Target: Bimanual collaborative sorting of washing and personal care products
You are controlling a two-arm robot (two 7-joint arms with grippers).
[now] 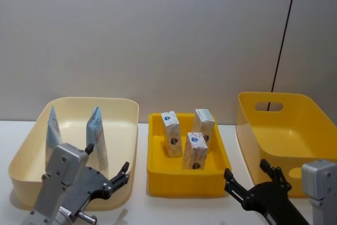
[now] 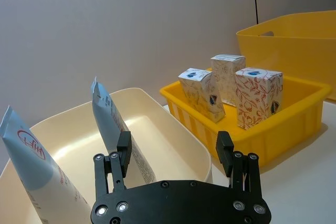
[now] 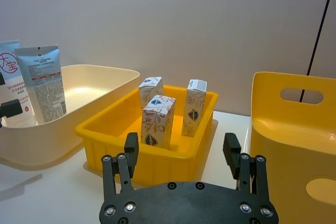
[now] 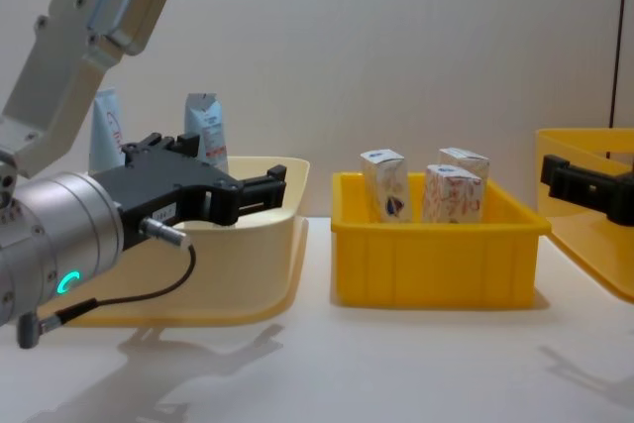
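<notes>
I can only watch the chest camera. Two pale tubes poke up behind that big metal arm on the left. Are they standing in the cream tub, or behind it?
Observer: In it. The head view shows both tubes standing inside the cream bin, crimped ends up.
Operator: And the robot's other arm, is it holding anything?
Observer: Nothing. In the right wrist view the right gripper, low at the robot's right, has its jaws wide open with nothing between them.
Operator: What is that yellow thing cut off on my right?
Observer: A big yellow bin. The head view shows a handle slot cut through its far wall.
</notes>
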